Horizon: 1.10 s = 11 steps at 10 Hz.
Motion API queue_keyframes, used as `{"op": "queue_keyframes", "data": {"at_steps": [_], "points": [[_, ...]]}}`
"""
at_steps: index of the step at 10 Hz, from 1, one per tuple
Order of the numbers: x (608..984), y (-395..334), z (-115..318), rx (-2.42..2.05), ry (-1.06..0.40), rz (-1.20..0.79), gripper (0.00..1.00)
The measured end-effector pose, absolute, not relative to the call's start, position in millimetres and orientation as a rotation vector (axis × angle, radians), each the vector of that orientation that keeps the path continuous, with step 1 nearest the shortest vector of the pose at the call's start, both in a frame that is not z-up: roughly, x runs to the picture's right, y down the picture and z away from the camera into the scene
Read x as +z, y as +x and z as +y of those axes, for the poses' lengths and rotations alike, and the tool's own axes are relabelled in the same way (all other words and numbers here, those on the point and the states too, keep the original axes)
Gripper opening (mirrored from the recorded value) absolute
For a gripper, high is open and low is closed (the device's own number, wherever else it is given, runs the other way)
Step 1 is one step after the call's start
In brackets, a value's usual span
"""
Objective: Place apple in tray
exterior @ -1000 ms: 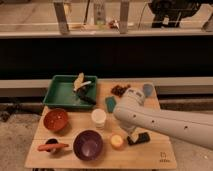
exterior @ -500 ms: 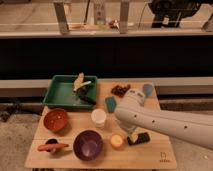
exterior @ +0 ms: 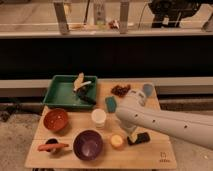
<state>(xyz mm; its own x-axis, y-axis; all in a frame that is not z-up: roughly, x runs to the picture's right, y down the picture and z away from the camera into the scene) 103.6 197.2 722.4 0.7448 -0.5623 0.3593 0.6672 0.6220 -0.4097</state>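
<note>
The apple (exterior: 117, 141) is a small yellow-orange fruit on the wooden table, near the front, between the purple bowl and a dark object. The dark green tray (exterior: 57, 95) stands at the table's back left and holds a yellowish item (exterior: 79, 81) and a dark item (exterior: 88, 96). My white arm (exterior: 165, 125) reaches in from the right. My gripper (exterior: 131, 135) hangs down at its end, just right of the apple and slightly above it. The tray is well to the back left of the gripper.
A white cup (exterior: 99, 117) stands behind the apple. A purple bowl (exterior: 88, 145), an orange-red bowl (exterior: 55, 120) and a carrot (exterior: 52, 146) lie to the left. A teal object (exterior: 110, 104), a brown cluster (exterior: 120, 90) and a dark object (exterior: 141, 138) sit near the arm.
</note>
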Motion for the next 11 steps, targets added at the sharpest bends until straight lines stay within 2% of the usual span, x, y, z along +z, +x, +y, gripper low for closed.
{"op": "queue_keyframes", "data": {"at_steps": [11], "points": [[735,101,203,-0.698,-0.559,-0.261,0.8]]}}
